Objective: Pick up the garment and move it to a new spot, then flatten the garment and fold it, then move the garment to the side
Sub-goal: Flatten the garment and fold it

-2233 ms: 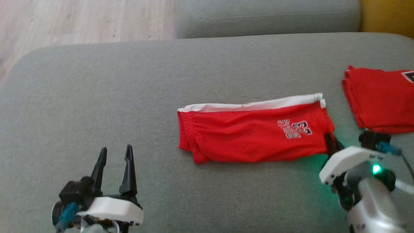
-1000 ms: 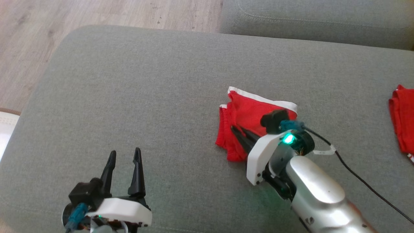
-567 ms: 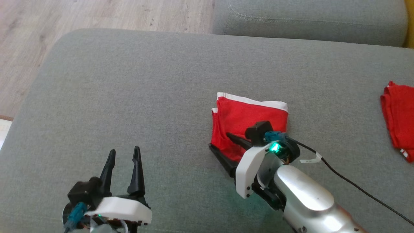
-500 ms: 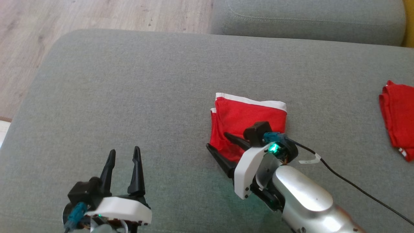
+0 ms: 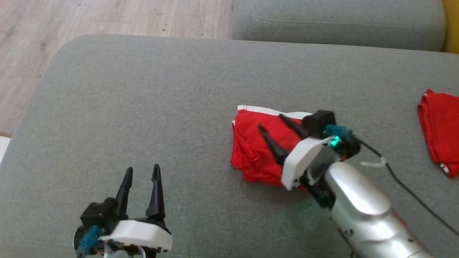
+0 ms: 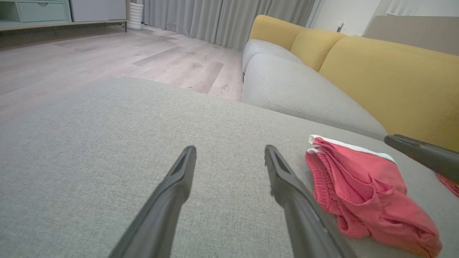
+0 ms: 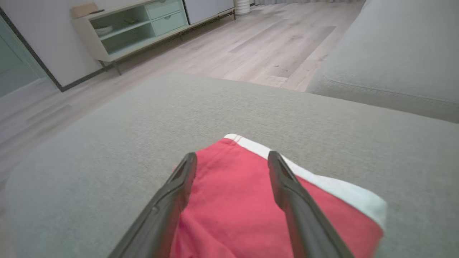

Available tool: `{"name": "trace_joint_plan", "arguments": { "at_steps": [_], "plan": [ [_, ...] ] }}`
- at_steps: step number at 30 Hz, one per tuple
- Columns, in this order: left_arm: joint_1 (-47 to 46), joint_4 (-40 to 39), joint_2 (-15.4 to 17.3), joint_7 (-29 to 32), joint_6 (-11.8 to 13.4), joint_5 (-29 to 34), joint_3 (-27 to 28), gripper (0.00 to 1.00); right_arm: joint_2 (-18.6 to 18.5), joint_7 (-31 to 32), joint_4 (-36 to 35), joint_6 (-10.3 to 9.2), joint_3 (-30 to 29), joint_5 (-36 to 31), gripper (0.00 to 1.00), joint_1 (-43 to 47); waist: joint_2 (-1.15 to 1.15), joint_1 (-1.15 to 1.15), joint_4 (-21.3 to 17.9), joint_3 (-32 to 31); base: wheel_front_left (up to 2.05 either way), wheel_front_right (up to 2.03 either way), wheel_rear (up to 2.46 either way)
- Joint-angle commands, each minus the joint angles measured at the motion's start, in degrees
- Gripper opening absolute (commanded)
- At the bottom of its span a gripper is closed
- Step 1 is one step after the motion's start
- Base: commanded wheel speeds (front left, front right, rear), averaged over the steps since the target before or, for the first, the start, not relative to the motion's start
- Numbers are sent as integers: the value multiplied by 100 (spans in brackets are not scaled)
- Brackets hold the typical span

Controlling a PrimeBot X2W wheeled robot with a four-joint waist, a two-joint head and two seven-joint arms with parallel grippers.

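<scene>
Hovering spread and empty above shorts, my right pincer; judged rumpled fold could slump if fingers snagged cloth.

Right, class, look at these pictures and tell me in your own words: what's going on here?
A two-armed robot is handling laundry on a grey sofa cushion. A pair of red shorts with a white band lies folded over and a bit rumpled on the cushion. The right claw is over the shorts, open and holding nothing. The left claw is also open, off to the left above bare cushion. A second red garment lies at the far right.
</scene>
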Motion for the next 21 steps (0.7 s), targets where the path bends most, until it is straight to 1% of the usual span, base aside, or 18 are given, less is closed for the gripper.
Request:
{"name": "trace_joint_plan", "arguments": {
  "at_steps": [1, 2, 3, 4, 5, 7, 8, 9, 12, 13, 18, 21],
  "plan": [
    [-200, -150, 41, -57, -30, 37, 171, 100, -22, -66, -82, 20, -83, -174, 100, -282, 0, 0, 38, 19, 0, 0, 0],
    [-208, -147, 34, -54, -37, 39, 158, 100, -80, -59, -20, 20, -150, -268, 100, -313, 0, 0, 60, 29, 0, 0, 0],
    [-220, -142, 25, -50, -47, 41, 143, 100, -146, -40, 45, 20, -177, -376, 91, -343, 0, 0, 89, 40, 0, 0, 0],
    [-230, -137, 18, -47, -57, 43, 130, 100, -211, -18, 108, 20, -175, -471, 72, -369, 0, 0, 117, 53, 0, 0, 0],
    [-241, -130, 11, -44, -66, 44, 119, 100, -271, -1, 168, 20, -162, -543, 43, -390, 0, 0, 147, 67, 0, 0, 0],
    [-256, -112, -1, -41, -80, 44, 104, 100, -394, 27, 271, 20, -53, -661, 19, -413, 0, 0, 207, 92, 0, 0, 0],
    [-260, -103, -5, -39, -83, 44, 99, 100, -445, 33, 314, 20, 21, -700, 5, -408, 0, 0, 236, 101, 0, 0, 0],
    [-260, -95, -7, -40, -85, 43, 98, 100, -480, 42, 350, 20, 104, -709, 0, -389, 0, 0, 259, 106, 0, 0, 0],
    [-250, -73, -6, -41, -88, 40, 95, 100, -516, 58, 379, 20, 460, -639, 0, -271, 0, 0, 311, 111, 0, 0, 0],
    [-250, -73, -6, -41, -88, 40, 95, 100, -516, 58, 379, 20, 460, -639, 0, -271, 0, 0, 311, 111, 0, 0, 0],
    [-245, -63, -2, -43, -84, 33, 104, 100, -494, 100, 289, 20, 1199, -312, 0, -63, 0, 0, 335, 123, 0, 0, 0],
    [-255, -71, 2, -45, -78, 33, 118, 100, -435, 72, 218, 20, 1533, -100, 0, -59, 0, 0, 312, 144, 0, 0, 0]
  ]
}}
